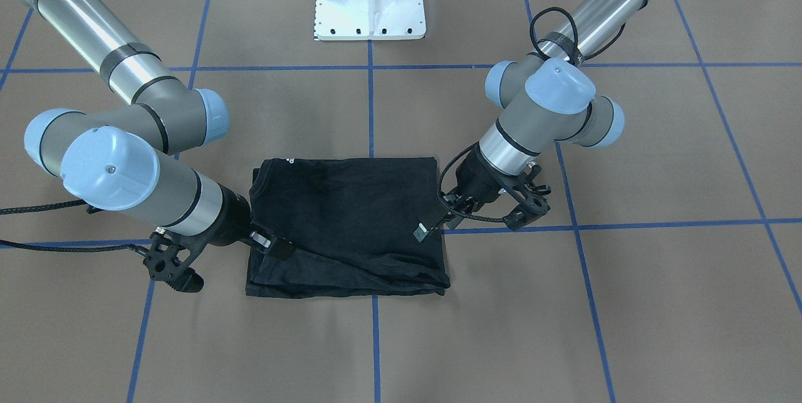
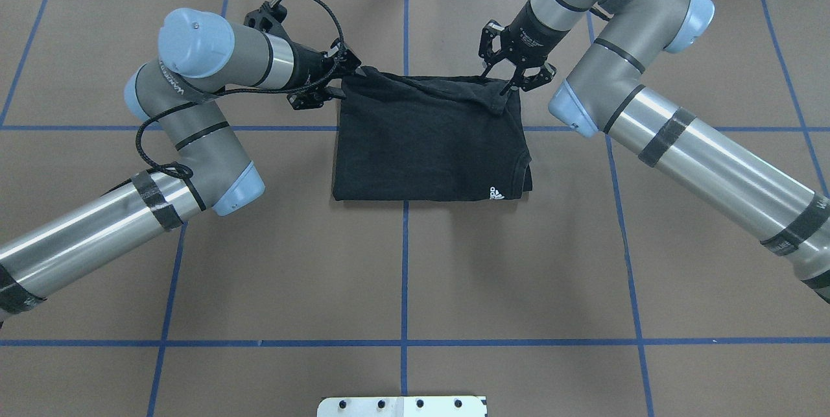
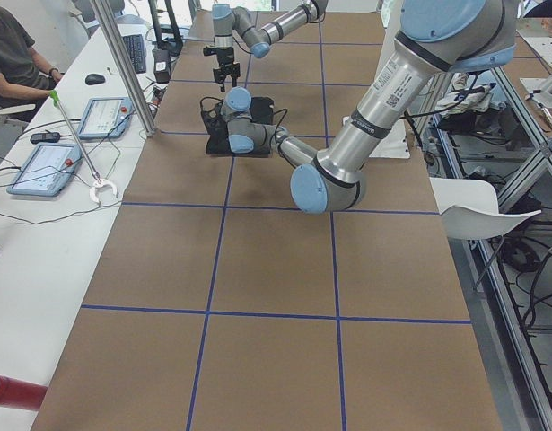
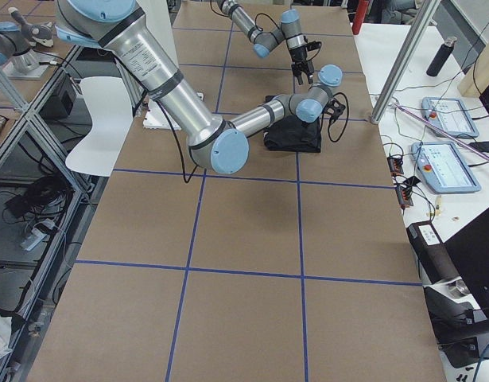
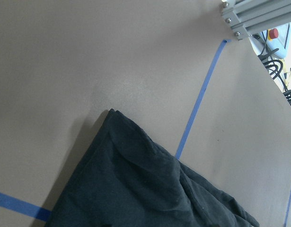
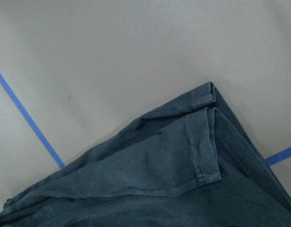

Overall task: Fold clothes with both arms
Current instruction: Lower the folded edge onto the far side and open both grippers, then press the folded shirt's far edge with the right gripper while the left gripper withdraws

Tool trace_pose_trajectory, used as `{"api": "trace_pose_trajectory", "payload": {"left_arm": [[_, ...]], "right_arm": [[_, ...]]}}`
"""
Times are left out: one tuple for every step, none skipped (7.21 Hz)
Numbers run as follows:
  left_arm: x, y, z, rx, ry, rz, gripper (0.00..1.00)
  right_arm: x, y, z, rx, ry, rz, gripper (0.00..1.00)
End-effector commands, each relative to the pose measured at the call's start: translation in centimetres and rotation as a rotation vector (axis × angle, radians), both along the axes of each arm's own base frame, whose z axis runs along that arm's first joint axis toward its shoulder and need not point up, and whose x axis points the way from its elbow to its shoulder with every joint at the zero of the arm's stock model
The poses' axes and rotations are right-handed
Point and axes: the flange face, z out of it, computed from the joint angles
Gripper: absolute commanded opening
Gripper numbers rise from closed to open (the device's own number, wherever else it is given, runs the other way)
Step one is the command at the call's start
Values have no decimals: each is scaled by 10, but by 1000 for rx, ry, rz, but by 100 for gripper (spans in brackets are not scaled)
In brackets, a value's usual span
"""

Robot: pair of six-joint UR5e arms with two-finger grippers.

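Centrally, the black T-shirt [image 2: 428, 144] is lying folded into a rough rectangle on the brown table [image 2: 415, 287]. It is straddling 1 blue tape line [image 2: 404, 261] that is running from near to far. A small white logo [image 2: 496, 193] is showing at the shirt's near right corner.

The left arm [image 2: 194, 119] is reaching in from the left, and the left gripper [image 2: 338, 80] is sitting at the far end of the shirt's left edge. The right arm [image 2: 681, 144] is coming in from the right, with the right gripper [image 2: 504, 85] at the far end of the right edge. Between the 2 grippers the shirt's far edge is wrinkling into a low ridge.

Both sets of black fingers are merging with the black cloth, but both pairs of jaws are standing apart, not pinching the fabric. From across the table, 1 fingertip [image 1: 421, 232] of the left gripper, bearing a pale pad, is showing over the shirt's left edge.

Each of the 2 wrist cameras is looking down on a corner of the shirt lying on the table. The white pedestal [image 1: 369, 2] is standing at the near side, well apart from the shirt.
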Motion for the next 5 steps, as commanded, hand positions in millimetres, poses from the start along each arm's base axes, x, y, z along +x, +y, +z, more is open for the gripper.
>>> {"api": "trace_pose_trajectory", "payload": {"left_arm": [[-19, -12, -1, -5, -2, -16, 100], [-34, -19, -1, -6, 4, -14, 100], [-56, -26, 16, -8, -12, -18, 100], [-73, -13, 36, 30, -36, -10, 100], [-87, -2, 40, 34, -44, -12, 100]], "right_arm": [[-30, 16, -28, 33, -17, -35, 100], [-62, 32, -45, 84, 6, -28, 100], [-91, 46, -46, 144, 54, 3, 100], [-103, 50, -36, 194, 90, -27, 100], [-110, 49, -20, 229, 143, -70, 100]]}}
